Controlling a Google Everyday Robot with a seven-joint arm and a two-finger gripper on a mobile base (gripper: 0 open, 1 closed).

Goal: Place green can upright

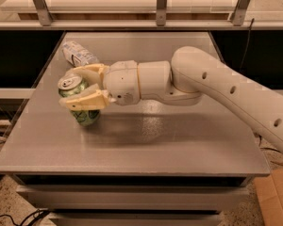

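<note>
Can status: green can [86, 116] sits between the two fingers [85, 100] of the gripper [68, 87], silver top and pull tab showing above the near finger, green printed body showing below it. Fingers are opening around the can, one on each side of its upper half, the far finger behind the rim and the near finger across the front. Can stands close to upright, top leaning a little toward the fingertips. Its base is down at the table [179, 140], with a shadow directly under it; whether it is fully seated or a hair above the surface cannot be told from this view. Arm [226, 86] reaches in level from the wrist side of the fingers. Beyond the far finger, well apart from the can, a clear plastic bottle [79, 54] lies on its side. Cardboard box [273, 197] is on the floor, far off behind the wrist. Progress, as judged: pick-up and turning to vertical look done, and the can is at its resting spot. Left to do: finish opening the fingers, draw back without nudging the can. Main risk is the slight lean tipping it on release.
</note>
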